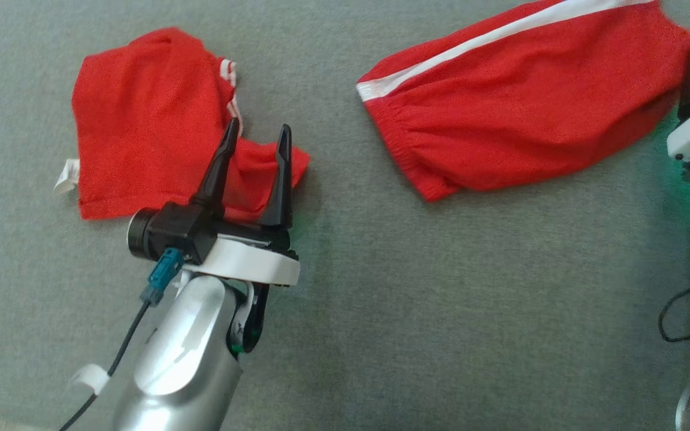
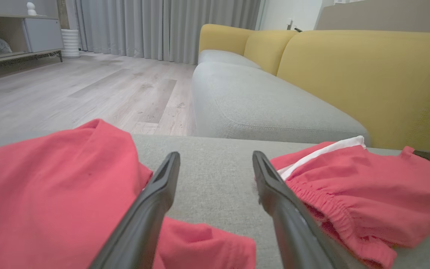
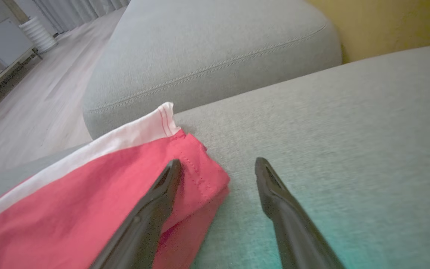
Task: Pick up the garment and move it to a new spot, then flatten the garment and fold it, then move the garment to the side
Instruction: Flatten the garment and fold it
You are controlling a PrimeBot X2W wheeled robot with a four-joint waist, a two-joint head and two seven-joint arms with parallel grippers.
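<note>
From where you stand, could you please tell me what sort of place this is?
Most likely a home living room: a sofa with yellow backrests and grey seats, a pale wood-look floor, and full-length grey curtains at the far side.

Grey sofa seat (image 2: 259, 108) with yellow backrests (image 2: 368, 82); beyond, pale wood floor (image 2: 88, 93), grey curtains (image 2: 162, 26), low cabinet (image 2: 32, 33) alongside.
</note>
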